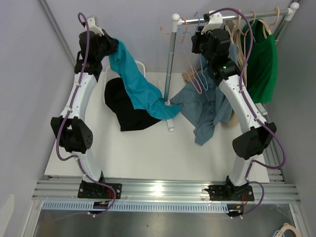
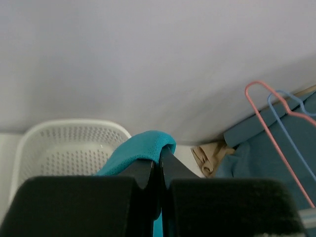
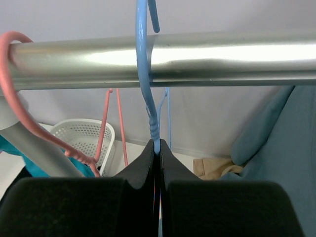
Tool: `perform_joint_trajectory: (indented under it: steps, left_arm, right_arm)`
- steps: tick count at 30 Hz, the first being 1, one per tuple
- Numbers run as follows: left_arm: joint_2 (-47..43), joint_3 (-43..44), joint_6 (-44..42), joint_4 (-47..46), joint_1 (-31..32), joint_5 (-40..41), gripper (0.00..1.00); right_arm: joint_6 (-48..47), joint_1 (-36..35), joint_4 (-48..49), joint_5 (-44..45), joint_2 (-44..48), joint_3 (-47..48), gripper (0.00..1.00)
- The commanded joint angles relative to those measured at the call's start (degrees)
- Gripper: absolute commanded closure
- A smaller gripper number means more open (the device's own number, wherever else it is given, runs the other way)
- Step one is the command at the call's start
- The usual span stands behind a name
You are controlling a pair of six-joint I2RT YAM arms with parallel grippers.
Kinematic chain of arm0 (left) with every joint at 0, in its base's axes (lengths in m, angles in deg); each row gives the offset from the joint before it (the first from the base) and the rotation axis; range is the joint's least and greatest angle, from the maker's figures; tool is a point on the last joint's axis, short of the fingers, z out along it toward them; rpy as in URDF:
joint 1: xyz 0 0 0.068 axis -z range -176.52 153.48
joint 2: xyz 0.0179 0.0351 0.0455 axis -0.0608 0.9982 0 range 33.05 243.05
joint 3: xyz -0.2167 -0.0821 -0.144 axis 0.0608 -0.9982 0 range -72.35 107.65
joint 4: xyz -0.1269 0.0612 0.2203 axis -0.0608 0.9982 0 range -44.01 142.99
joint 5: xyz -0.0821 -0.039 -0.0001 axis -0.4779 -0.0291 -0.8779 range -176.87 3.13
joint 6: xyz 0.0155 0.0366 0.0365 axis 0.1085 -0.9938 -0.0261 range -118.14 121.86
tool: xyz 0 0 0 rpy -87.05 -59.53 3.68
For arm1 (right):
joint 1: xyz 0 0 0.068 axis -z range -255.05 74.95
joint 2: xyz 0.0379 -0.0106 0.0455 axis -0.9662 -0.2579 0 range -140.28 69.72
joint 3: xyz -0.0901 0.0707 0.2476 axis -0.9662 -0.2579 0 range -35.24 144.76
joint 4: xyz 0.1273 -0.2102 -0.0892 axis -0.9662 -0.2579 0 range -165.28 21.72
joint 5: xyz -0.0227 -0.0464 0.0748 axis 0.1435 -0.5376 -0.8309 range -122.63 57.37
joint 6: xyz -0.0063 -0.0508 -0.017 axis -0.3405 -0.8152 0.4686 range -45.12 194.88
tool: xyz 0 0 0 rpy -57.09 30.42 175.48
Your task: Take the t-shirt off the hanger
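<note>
Top view, left to right: you have two arms and two pincers over one white counter (image 1: 148, 158), and four garments that can be counted. The hangers on the rack overlap too much for you to count them.

Left pincer (image 1: 109, 47) (image 2: 159, 158): it is raised at the far left with its jaws fully closed, pinching a fold of the teal t-shirt (image 1: 140, 86) (image 2: 143, 143). The t-shirt hangs from that grip and runs down to the right, and its lower end lies on the counter at the foot of the rack upright (image 1: 171, 59).

One white basket (image 1: 139, 64) (image 2: 64, 133) stands behind the t-shirt. One black garment (image 1: 126, 111) lies flat on the counter, partly under it.

Right pincer (image 1: 200, 44) (image 3: 158, 150): it sits just under the rail (image 3: 222, 59) with its jaws closed tight on the stem of one blue hanger (image 3: 142, 59), whose hook is over the rail. One pink hanger (image 3: 10, 38) hooks the rail to its left.

One blue-grey shirt (image 1: 207, 111) droops from the rack to the counter. One green shirt (image 1: 261, 64) hangs at the far right.
</note>
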Motion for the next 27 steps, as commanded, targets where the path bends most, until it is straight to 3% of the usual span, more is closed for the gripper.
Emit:
perform_joint_trajectory:
  steps: [1,8,13,14,15,16,18,19,22,23,27]
  left_arm:
    - [-4.5,-8.73,4.37,-4.33,0.41,-1.92,0.99]
    - [-0.55,-14.22,8.68,5.85,3.48,4.75,0.99]
    - [1.91,-16.33,9.13,7.35,3.48,3.27,0.99]
    - [2.35,-16.07,8.69,7.7,3.48,3.18,0.94]
    - [2.79,-15.89,7.99,8.84,3.4,3.0,0.82]
    - [3.14,-15.02,7.72,9.02,3.31,2.65,0.45]
    - [4.64,-12.74,7.2,11.55,2.7,0.81,0.1]
    - [5.08,-9.59,6.84,13.14,2.61,0.28,0.01]
    - [2.98,-4.03,5.52,15.53,2.87,2.2,0.0]
    - [1.75,-3.42,5.17,15.53,2.96,2.56,0.0]
    - [-7.89,-3.58,2.11,15.97,4.44,5.89,0.0]
  right_arm:
    - [0.77,-0.39,3.13,-2.2,0.66,0.53,1.0]
    - [0.77,-1.44,1.46,-3.16,1.36,0.27,1.0]
    - [0.51,-2.32,0.67,-2.2,2.07,-0.08,0.98]
    - [0.51,-2.5,0.58,-2.28,2.07,-0.08,0.97]
    - [0.6,-2.58,0.67,-2.2,2.07,-0.08,0.96]
    - [0.77,-2.59,0.67,-2.2,2.07,-0.17,0.96]
    - [0.86,-2.76,0.58,-2.81,1.98,-0.08,0.94]
    - [0.77,-2.76,0.49,-2.9,1.98,0.09,0.92]
    - [0.34,-2.59,-0.64,-2.46,2.24,0.44,0.79]
    - [0.25,-2.5,-0.91,-1.76,2.77,0.44,0.69]
    - [0.86,-1.53,-2.93,-2.1,4.87,0.35,0.6]
